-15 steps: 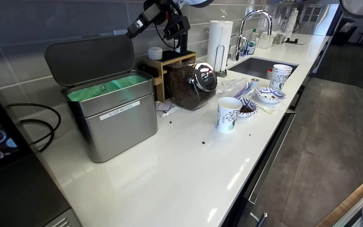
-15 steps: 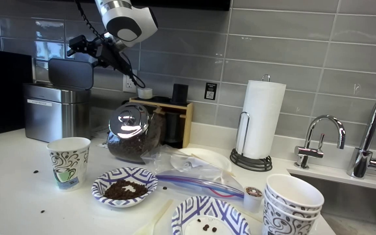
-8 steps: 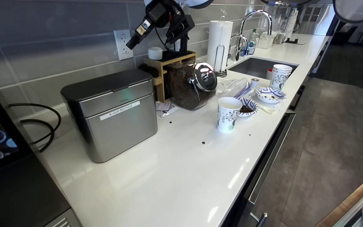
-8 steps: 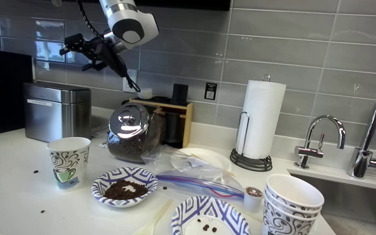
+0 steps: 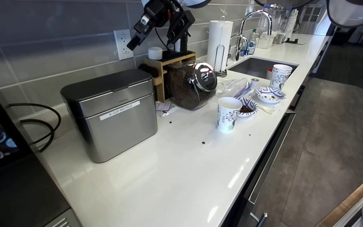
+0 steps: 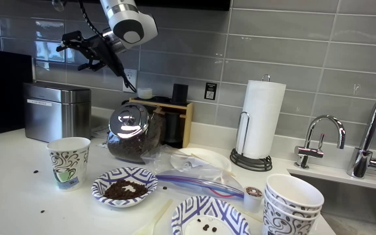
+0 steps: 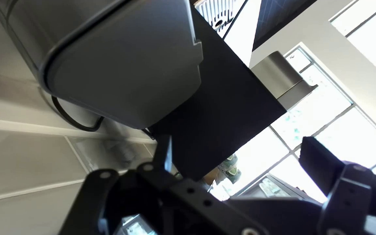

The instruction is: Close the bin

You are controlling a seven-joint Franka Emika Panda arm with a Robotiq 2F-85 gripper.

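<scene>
The bin stands on the counter; its lid, raised a second ago, lies flat, so the task looks done. The gripper hangs apart, spread wide and empty.

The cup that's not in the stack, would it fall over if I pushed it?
The single cup would probably tip if pushed up high, because it's tall and narrower at the bottom. It looks like thin paper, so squeezing might dent it.
</scene>
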